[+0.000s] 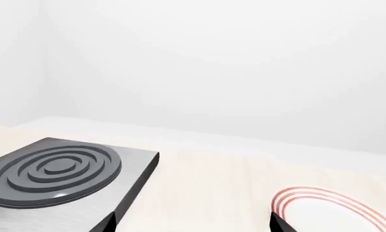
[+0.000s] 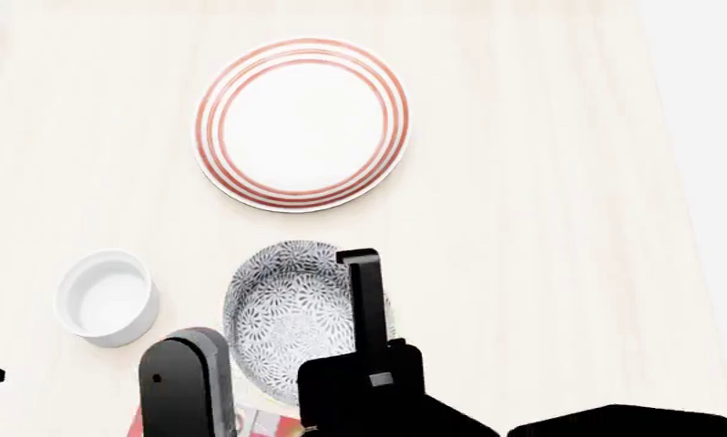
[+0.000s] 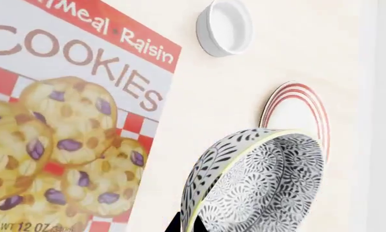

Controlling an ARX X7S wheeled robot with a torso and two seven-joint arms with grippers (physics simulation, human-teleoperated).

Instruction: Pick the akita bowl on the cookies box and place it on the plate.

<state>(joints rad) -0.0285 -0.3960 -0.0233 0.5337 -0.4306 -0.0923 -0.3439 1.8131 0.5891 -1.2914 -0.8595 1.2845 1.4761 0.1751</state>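
The speckled akita bowl (image 2: pixel 293 314) hangs tilted above the table, with my right gripper (image 2: pixel 359 273) shut on its rim. In the right wrist view both fingertips pinch the rim of the akita bowl (image 3: pixel 258 183), where my right gripper (image 3: pixel 191 223) closes. The cookies box (image 3: pixel 70 125) lies flat beside and below the bowl; only its corner (image 2: pixel 261 424) shows in the head view. The red-ringed plate (image 2: pixel 301 125) sits bare farther out, just past the bowl, and its rim (image 3: pixel 296 108) shows behind it. My left gripper (image 1: pixel 193 227) stands open with nothing between its fingers, well away from the plate.
A small plain white cup (image 2: pixel 108 297) stands left of the bowl, also seen as the cup (image 3: pixel 225 26). A dark square stove plate (image 1: pixel 57 171) lies to one side of my left gripper. A black arm link (image 2: pixel 184 387) sits close beside the bowl. The table's right edge (image 2: pixel 691 182) borders white floor.
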